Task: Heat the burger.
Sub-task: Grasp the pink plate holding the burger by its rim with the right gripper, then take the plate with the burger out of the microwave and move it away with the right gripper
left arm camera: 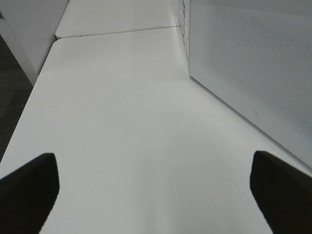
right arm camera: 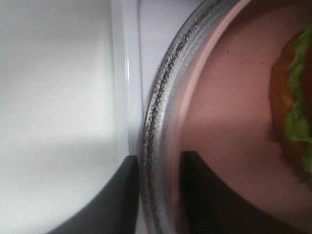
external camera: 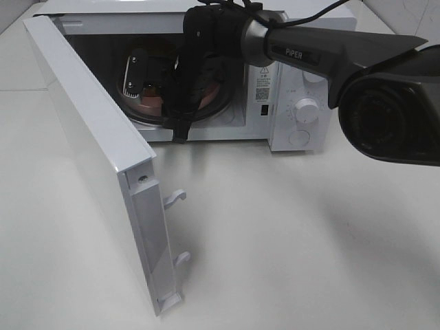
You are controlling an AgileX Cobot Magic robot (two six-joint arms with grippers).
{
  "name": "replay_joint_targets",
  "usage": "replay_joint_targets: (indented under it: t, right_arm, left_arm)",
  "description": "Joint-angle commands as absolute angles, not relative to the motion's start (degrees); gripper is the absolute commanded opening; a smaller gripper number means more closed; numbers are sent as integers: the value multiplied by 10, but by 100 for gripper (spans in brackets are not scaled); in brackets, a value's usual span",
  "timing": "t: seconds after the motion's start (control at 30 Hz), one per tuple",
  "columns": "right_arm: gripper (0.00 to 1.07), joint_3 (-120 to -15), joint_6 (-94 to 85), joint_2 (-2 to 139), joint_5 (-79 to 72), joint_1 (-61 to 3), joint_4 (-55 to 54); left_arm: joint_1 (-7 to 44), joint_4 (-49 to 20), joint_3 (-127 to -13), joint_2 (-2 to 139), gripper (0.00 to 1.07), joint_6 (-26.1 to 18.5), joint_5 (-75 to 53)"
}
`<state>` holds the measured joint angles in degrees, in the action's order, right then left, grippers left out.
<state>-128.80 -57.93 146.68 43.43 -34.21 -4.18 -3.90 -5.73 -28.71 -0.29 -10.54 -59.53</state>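
Fingers [right arm camera: 202,195] of the right arm, dark and blunt, are standing narrowly apart astride the rim of the salmon-pink round dish [right arm camera: 229,102], one finger inside the rim and one outside over the ribbed edge of the clear glass turntable [right arm camera: 156,146]; whether they are actually pressing on the rim I cannot tell. On that dish the small round burger [right arm camera: 292,97] with its orange-tan bun and a frill of green lettuce is sitting, only its edge showing at the side of the right wrist view. Dish and burger are lying on the turntable inside the cavity of the white microwave oven [external camera: 295,103], where the high view is showing just a sliver of pink behind the black right gripper [external camera: 180,103] and its grey arm reaching in from the right. The microwave's white door [external camera: 96,151] is hanging wide open toward the left, its two latch hooks pointing outward. Everything is resting on the plain white table [external camera: 289,234]. The left arm's fingers [left arm camera: 29,187] are standing spread wide over bare table beside the door's perforated panel, holding nothing.
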Motion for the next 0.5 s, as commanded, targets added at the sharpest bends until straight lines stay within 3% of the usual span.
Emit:
replay_joint_targets:
  t: [0.03,0.5]
  right_arm:
    - [0,-1285,-576,1473,458,-340,-35]
    - [0,-1285,-582,1473,497,-340,-29]
  left_arm:
    - [-39,-61,-285,-15,101,-104,-594]
    - [-39,-61,-285,-15,101,-104,-594]
